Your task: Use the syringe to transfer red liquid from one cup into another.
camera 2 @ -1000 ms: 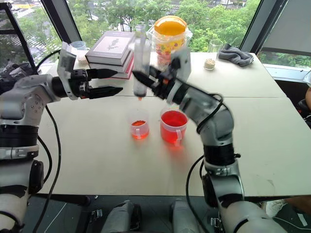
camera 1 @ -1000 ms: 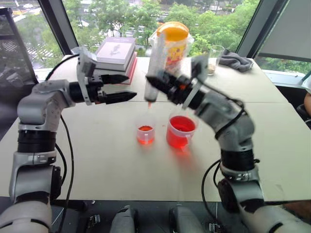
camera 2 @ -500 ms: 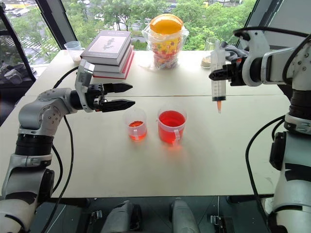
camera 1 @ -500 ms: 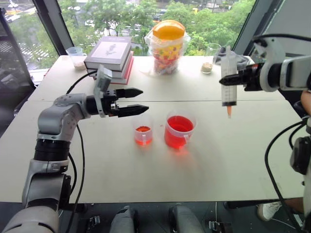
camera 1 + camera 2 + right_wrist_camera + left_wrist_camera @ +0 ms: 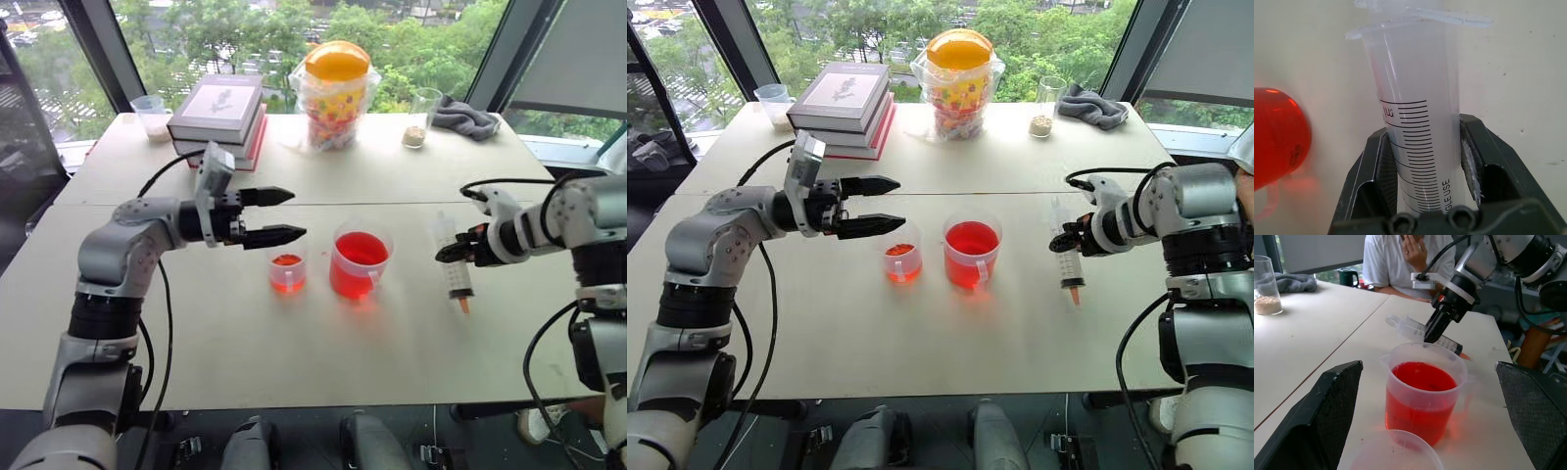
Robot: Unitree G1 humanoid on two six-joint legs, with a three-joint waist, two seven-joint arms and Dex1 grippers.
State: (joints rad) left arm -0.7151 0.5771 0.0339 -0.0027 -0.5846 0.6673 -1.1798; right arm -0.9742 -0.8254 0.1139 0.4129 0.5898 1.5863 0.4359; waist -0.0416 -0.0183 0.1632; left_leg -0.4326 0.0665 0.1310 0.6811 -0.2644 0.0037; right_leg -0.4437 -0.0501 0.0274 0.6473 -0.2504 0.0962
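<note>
The right claw is clenched on the syringe, pads against the graduated barrel, orange tip low over the worktop, well to the right of the handled beaker of red liquid. The left claw hangs released just above the small cup. Whether the tip touches the worktop is unclear.

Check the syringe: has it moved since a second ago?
Yes. The syringe, shut in the right gripper, was above the small cup; it now sits low over the table, on the far side of the handled beaker.
</note>
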